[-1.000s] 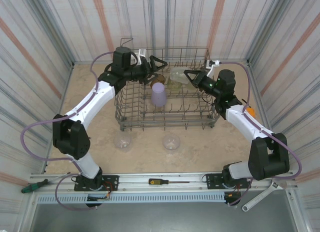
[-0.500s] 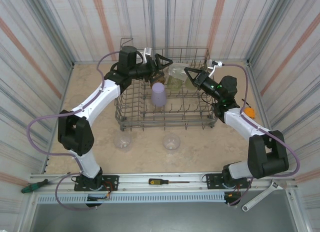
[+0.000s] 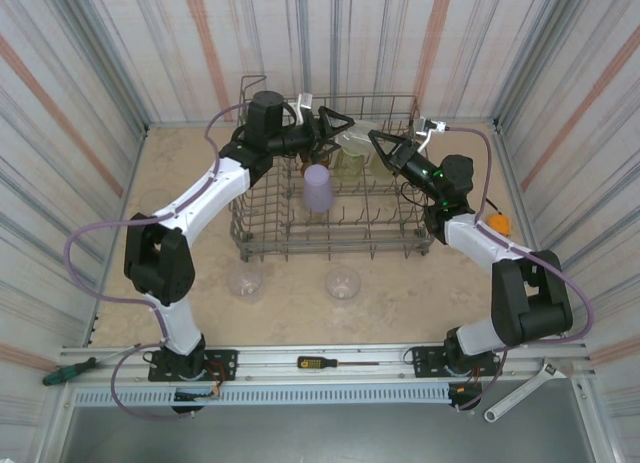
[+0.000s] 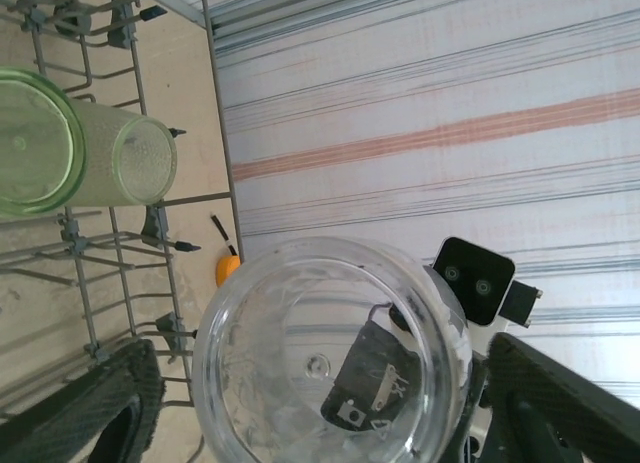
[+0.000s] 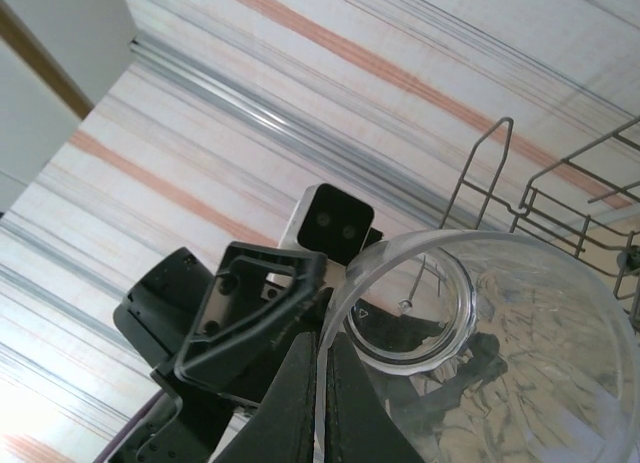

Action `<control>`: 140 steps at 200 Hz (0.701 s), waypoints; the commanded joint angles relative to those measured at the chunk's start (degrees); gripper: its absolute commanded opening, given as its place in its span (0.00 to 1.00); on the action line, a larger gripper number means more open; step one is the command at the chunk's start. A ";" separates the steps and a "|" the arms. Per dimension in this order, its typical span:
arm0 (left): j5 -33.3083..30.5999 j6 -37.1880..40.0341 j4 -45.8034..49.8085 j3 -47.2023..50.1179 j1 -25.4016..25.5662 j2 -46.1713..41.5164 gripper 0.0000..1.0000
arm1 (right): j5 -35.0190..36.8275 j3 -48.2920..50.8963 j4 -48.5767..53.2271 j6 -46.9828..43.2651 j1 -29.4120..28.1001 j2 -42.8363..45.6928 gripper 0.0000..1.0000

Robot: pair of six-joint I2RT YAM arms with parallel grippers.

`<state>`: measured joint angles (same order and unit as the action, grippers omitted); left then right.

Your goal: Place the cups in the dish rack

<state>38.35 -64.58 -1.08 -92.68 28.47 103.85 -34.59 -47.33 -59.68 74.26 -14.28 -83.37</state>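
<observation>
Sandy tabletop (image 3: 420,293) within striped walls (image 3: 80,83), dish rack (image 3: 330,251) toward the back.

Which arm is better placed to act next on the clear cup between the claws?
Left, likely: the left claw straddles the cup, open, ready to close. The right claw is shut on its rim and can only hold or release.

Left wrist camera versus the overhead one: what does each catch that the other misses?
Left wrist: the clear cup close up, between the left gripper's open fingers, with a pale green cup beyond. Overhead: the lavender cup, two clear cups on the table, both whole arms. Shared: the dish rack.
</observation>
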 commanded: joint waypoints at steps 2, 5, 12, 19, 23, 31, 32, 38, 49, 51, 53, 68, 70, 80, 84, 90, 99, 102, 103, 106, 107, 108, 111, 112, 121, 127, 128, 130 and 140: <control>-0.20 -1.23 -4.06 -0.66 0.19 0.30 0.79 | -1.19 0.03 -4.02 1.23 -0.54 -0.91 0.00; -0.20 -1.39 -4.28 -0.58 0.34 0.37 0.78 | -1.18 0.04 -4.04 1.32 -0.57 -0.98 0.00; -0.20 -1.69 -4.70 -0.41 0.39 0.50 0.77 | -1.17 0.05 -4.11 1.35 -0.66 -1.19 0.00; -0.12 -1.80 -4.81 -0.46 0.49 0.65 0.75 | -1.32 -0.01 -4.26 1.33 -0.74 -1.36 0.00; -0.06 -1.84 -4.81 -0.52 0.49 0.73 0.75 | -1.40 -0.17 -4.30 1.41 -0.77 -1.56 0.00; 0.05 -1.87 -4.81 -0.63 0.58 0.96 0.75 | -1.70 -0.42 -4.30 1.58 -0.82 -1.84 0.00; 0.10 -1.87 -4.81 -0.64 0.60 0.94 0.75 | -1.75 -0.49 -4.30 1.63 -0.83 -1.86 0.00; 0.21 -1.92 -4.89 -0.73 0.69 1.09 0.75 | -1.84 -0.72 -4.35 1.81 -0.83 -2.05 0.00; 0.32 -2.04 -4.98 -0.87 0.80 1.26 0.75 | -2.08 -1.00 -4.48 2.03 -0.90 -2.50 0.00; 0.32 -2.00 -4.98 -0.91 0.75 1.35 0.75 | -2.07 -1.07 -4.48 2.03 -0.89 -2.63 0.00; 0.35 -2.01 -4.98 -0.92 0.79 1.35 0.75 | -2.00 -1.09 -4.48 2.10 -0.89 -2.68 0.00; 0.41 -1.97 -4.98 -0.92 0.97 1.54 0.76 | -2.11 -1.34 -4.60 2.21 -1.01 -3.07 0.00; 0.41 -1.98 -4.98 -0.90 0.97 1.57 0.76 | -2.14 -1.31 -4.60 2.23 -1.01 -3.17 0.00; 0.37 -1.96 -4.98 -0.92 0.92 1.70 0.76 | -2.12 -1.44 -4.58 2.22 -1.12 -3.46 0.00; 0.41 -2.02 -4.98 -1.00 0.99 1.81 0.76 | -2.13 -1.44 -4.57 2.28 -1.18 -3.59 0.00; 0.56 -2.02 -4.98 -1.01 1.00 1.87 0.75 | -2.07 -1.55 -4.65 2.37 -1.19 -3.76 0.00; 0.74 -2.04 -5.26 -1.10 1.02 2.10 0.71 | -2.15 -1.61 -4.73 2.44 -1.27 -4.02 0.00; 0.83 -2.04 -5.37 -1.10 1.00 2.06 0.70 | -2.07 -1.67 -4.81 2.48 -1.32 -4.11 0.00; 0.84 -2.04 -5.44 -1.10 1.03 2.10 0.69 | -2.02 -1.69 -4.82 2.47 -1.34 -4.18 0.00; 0.90 -2.04 -5.61 -1.02 1.14 2.14 0.67 | -1.99 -1.71 -4.81 2.51 -1.35 -4.29 0.00; 0.97 -2.04 -5.65 -1.01 1.14 2.14 0.66 | -2.03 -1.75 -4.78 2.58 -1.35 -4.27 0.00; 1.00 -2.04 -5.71 -1.01 1.15 2.14 0.65 | -2.04 -1.78 -4.76 2.57 -1.36 -4.35 0.00; 1.09 -2.11 -5.83 -1.01 1.13 2.23 0.63 | -2.03 -1.84 -4.77 2.60 -1.36 -4.47 0.00; 1.10 -2.12 -5.89 -1.01 1.10 2.27 0.63 | -2.00 -1.86 -4.76 2.62 -1.40 -4.50 0.00; 1.45 -2.38 -6.35 -0.92 1.23 2.31 0.55 | -1.85 -2.04 -4.81 2.90 -1.45 -4.80 0.00; 1.72 -2.47 -6.65 -0.90 1.30 2.39 0.51 | -1.86 -2.13 -4.79 3.13 -1.45 -5.00 0.00; 1.77 -2.48 -6.69 -0.78 1.27 2.35 0.51 | -1.88 -2.18 -4.81 3.15 -1.45 -5.06 0.00; 1.85 -2.48 -6.73 -0.75 1.27 2.33 0.49 | -1.86 -2.23 -4.78 3.23 -1.51 -5.05 0.00; 2.15 -2.34 -6.74 -0.70 1.33 2.33 0.44 | -1.80 -2.53 -4.82 3.52 -1.54 -5.39 0.00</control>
<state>37.39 -67.40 -5.02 -92.68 27.97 105.51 -34.61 -47.79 -63.53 76.82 -14.76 -87.42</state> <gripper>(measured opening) 0.664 0.058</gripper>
